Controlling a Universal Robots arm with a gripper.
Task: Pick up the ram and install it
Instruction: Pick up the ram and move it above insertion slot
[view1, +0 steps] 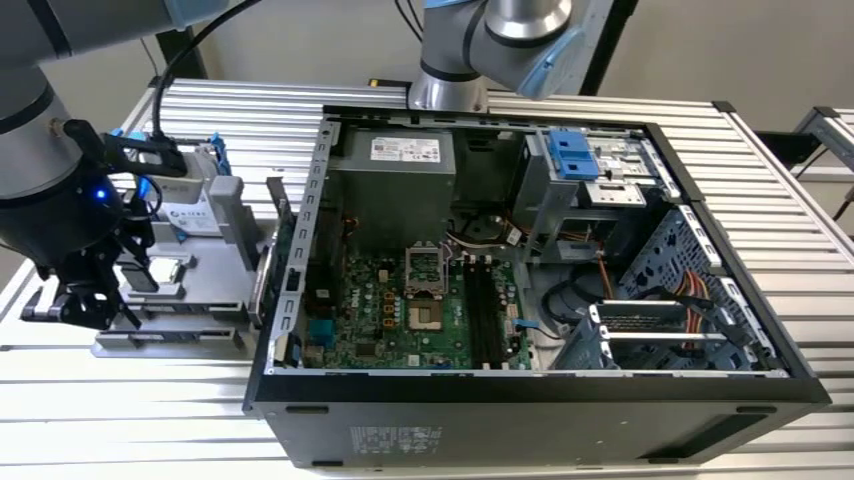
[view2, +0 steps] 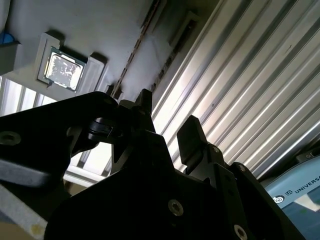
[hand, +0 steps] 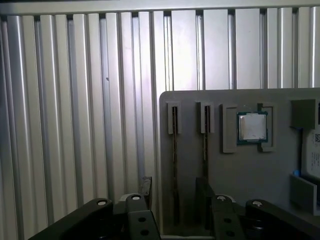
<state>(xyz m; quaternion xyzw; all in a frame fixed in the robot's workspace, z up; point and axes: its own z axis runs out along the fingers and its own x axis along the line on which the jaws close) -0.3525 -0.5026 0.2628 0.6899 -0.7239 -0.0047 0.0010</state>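
A grey fixture (hand: 240, 170) lies on the slatted table at the exterior view's left. It has two narrow slots, and a thin dark board stands edge-on in each; these appear to be the ram (hand: 173, 165). My gripper (hand: 174, 192) is open, with one slot in line between its two black fingers (hand: 146, 187). The second wrist view looks past the gripper (view2: 167, 122) with nothing between its fingers. In the exterior view the gripper (view1: 74, 300) hangs over the fixture's (view1: 187, 295) near end. The motherboard's long black slots (view1: 487, 315) lie inside the open computer case (view1: 534, 400).
A processor chip (hand: 252, 127) sits in a pocket of the fixture beside the slots. The case holds a power supply (view1: 394, 165), a blue drive-bay latch (view1: 571, 153) and loose cables (view1: 667, 295). Ribbed aluminium table (hand: 75, 100) surrounds the fixture.
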